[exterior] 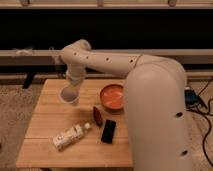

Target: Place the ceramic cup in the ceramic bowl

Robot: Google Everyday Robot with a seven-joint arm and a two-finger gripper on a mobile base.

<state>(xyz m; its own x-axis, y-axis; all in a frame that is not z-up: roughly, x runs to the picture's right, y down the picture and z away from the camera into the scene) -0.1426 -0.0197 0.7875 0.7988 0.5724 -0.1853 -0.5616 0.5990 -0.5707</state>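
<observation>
While the hand holds it near the bowl, the cup tilts camera-ward.

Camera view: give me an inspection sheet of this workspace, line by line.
Surface: wooden table, slatted top.
Job's things: ceramic cup raised in the gripper, left of the ceramic bowl; nothing seen inside the bowl.
Clutter: white bottle on its side; dark reddish object; black flat object.
Gripper: gripper shut on the cup, over the table's rear left.
Cables: cables on the floor, right of the table.
Surroundings: dark wall with rails; speckled floor.
</observation>
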